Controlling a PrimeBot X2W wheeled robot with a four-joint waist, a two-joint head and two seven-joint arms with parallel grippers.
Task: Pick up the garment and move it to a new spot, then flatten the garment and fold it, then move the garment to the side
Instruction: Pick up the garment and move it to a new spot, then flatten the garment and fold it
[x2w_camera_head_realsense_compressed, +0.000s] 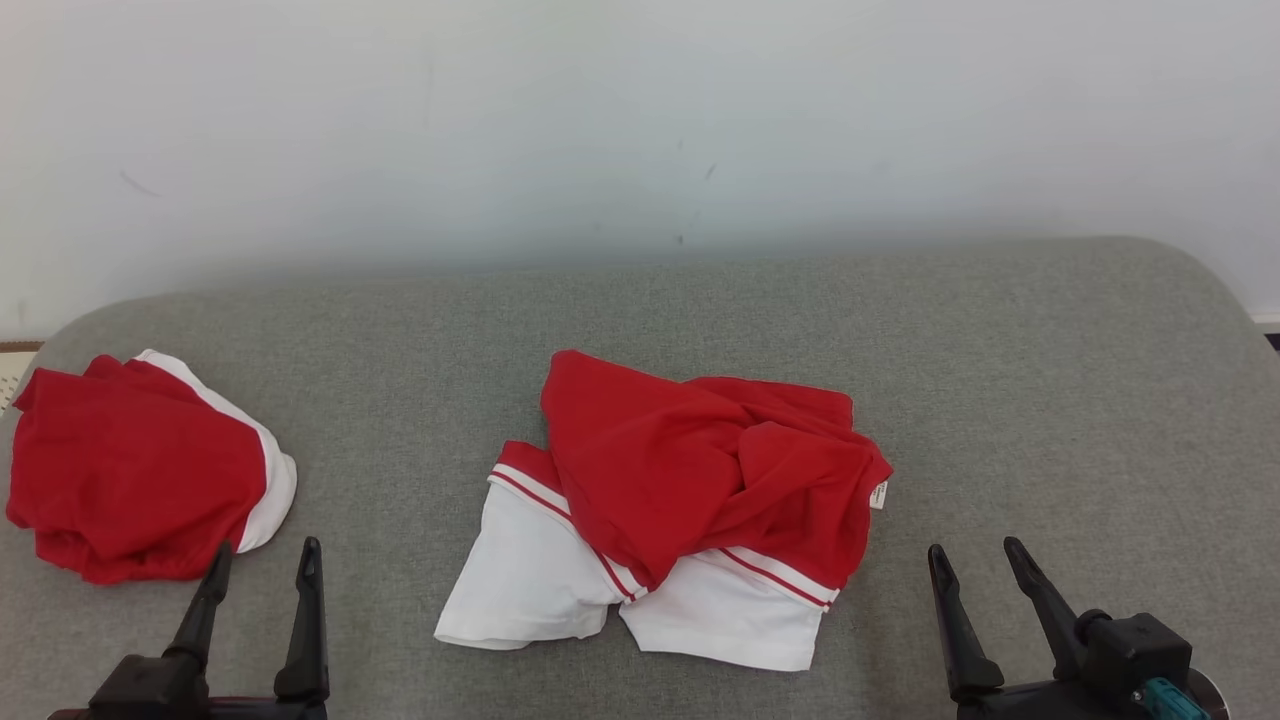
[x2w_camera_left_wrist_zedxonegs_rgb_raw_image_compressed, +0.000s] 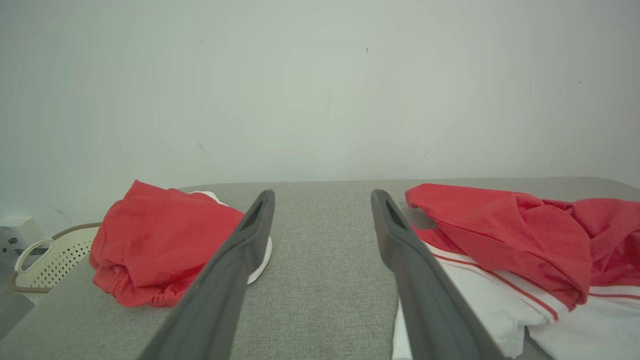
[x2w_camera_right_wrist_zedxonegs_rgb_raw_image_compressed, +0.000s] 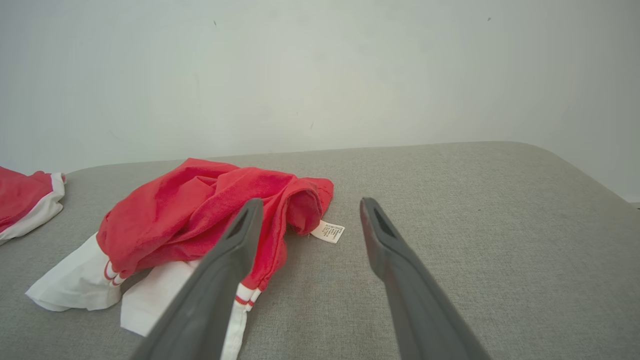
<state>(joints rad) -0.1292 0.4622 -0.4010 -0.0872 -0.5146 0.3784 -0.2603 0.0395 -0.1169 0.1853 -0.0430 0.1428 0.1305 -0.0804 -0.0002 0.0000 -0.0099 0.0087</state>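
Observation:
A crumpled red and white garment (x2w_camera_head_realsense_compressed: 680, 500) lies in the middle of the grey padded surface (x2w_camera_head_realsense_compressed: 1000, 380), red part bunched on top, white sleeves with red stripes toward me. It shows at the right of the left wrist view (x2w_camera_left_wrist_zedxonegs_rgb_raw_image_compressed: 510, 250) and at the left of the right wrist view (x2w_camera_right_wrist_zedxonegs_rgb_raw_image_compressed: 200, 220), with a small white label (x2w_camera_right_wrist_zedxonegs_rgb_raw_image_compressed: 328, 231). My left gripper (x2w_camera_head_realsense_compressed: 265, 560) stands open at the lower left, nothing between its fingers (x2w_camera_left_wrist_zedxonegs_rgb_raw_image_compressed: 240, 260). My right gripper (x2w_camera_head_realsense_compressed: 978, 565) stands open at the lower right, to the right of the garment, fingers (x2w_camera_right_wrist_zedxonegs_rgb_raw_image_compressed: 390, 250) apart over bare fabric.
A second red and white garment (x2w_camera_head_realsense_compressed: 140, 470) lies bunched at the surface's left end, just beyond my left gripper. A cream perforated basket (x2w_camera_left_wrist_zedxonegs_rgb_raw_image_compressed: 45, 260) sits off the left edge. A white wall (x2w_camera_head_realsense_compressed: 640, 130) rises behind. The right third of the surface is bare.

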